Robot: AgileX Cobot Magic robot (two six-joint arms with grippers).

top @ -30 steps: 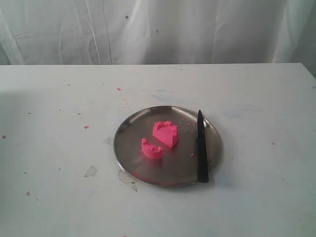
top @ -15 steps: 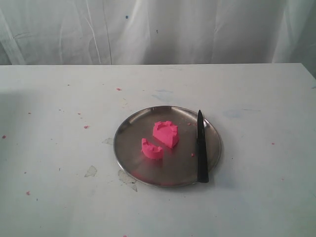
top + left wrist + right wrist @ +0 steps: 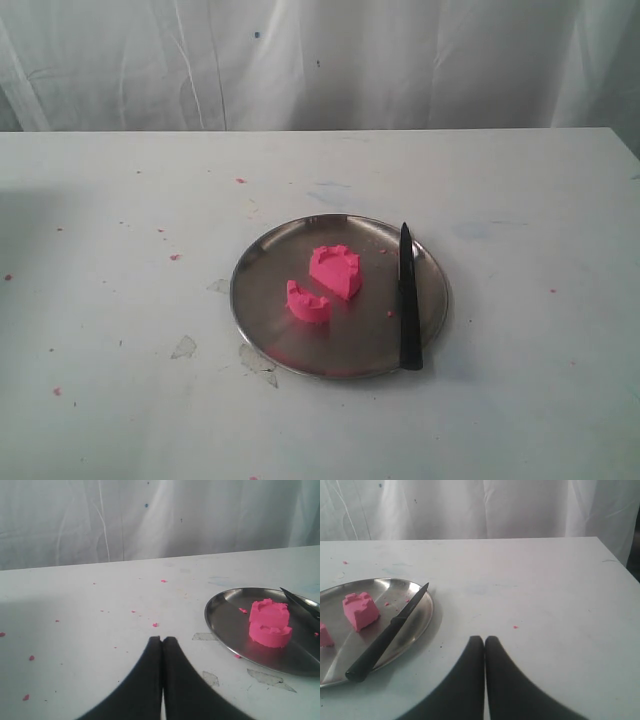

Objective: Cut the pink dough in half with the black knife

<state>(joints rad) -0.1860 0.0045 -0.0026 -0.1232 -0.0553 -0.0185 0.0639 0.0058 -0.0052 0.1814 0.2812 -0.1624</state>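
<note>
Here we find both grippers held low over the white table (image 3: 120,250), each aimed across it toward the white curtain (image 3: 300,60) behind the far edge, with no roll that we can make out. The left gripper (image 3: 162,639) has its two black fingers (image 3: 150,667) pressed together along their whole visible length. The tips meet and nothing sits between them. It hangs over bare tabletop scattered with pink crumbs (image 3: 155,624), well apart from the round steel plate (image 3: 370,345).

The right gripper (image 3: 484,638) is clamped together in the same way, tips touching and gripping nothing. It hovers above the table near the plate's edge on the knife side, clear of both plate and knife.

The pink dough (image 3: 336,270) lies on the plate in two pieces. The larger piece (image 3: 360,611), with a notched top, sits near the plate's middle. The smaller piece (image 3: 308,302), a half-round, lies just beside it toward the near left in the exterior view, with a narrow gap between them.

The black knife (image 3: 407,300) rests flat on the right part of the plate in that view. Its point is toward the far rim and its handle end lies over the near rim, apart from both dough pieces. Neither gripper touches the knife, the dough or the plate.
</note>
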